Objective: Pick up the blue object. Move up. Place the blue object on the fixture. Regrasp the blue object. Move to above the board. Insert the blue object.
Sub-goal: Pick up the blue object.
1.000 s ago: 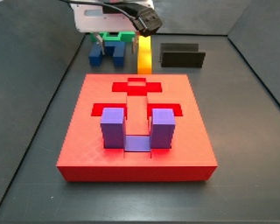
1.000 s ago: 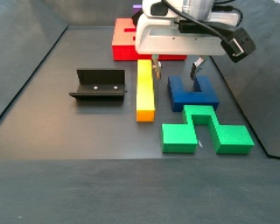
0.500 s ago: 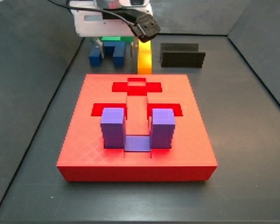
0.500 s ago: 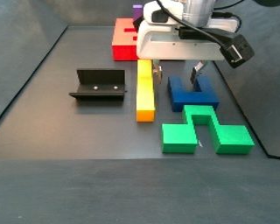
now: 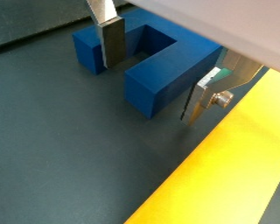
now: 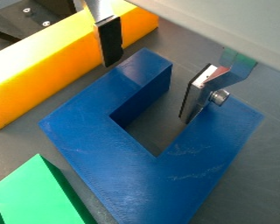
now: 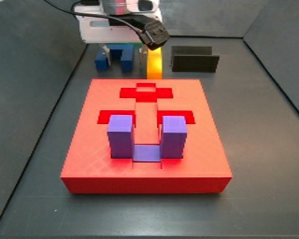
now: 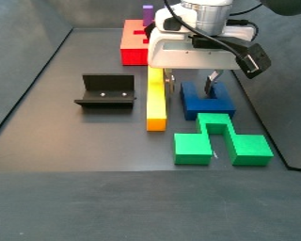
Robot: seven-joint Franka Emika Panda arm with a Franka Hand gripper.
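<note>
Blue object point(image 8: 207, 101) is lying flat on the dark floor, between the yellow bar point(image 8: 154, 95) and the right wall, with the green block point(image 8: 220, 138) just in front of it in a side view and the red board point(image 8: 136, 41) farther back. Its joining bar is lying toward the green block and its two prongs are pointing away toward the board, so the U is opening that way.

The gripper point(image 8: 191, 79) is hovering low over the blue object with its jaws spread apart, grasping nothing. In both wrist views the silver fingers point(image 6: 206, 91) are straddling one prong point(image 5: 170, 77), not touching it. The fixture point(image 8: 105, 91) is sitting well apart, beyond the yellow bar. On the board point(image 7: 146, 135) the purple block point(image 7: 147, 136) is standing in a recess.
</note>
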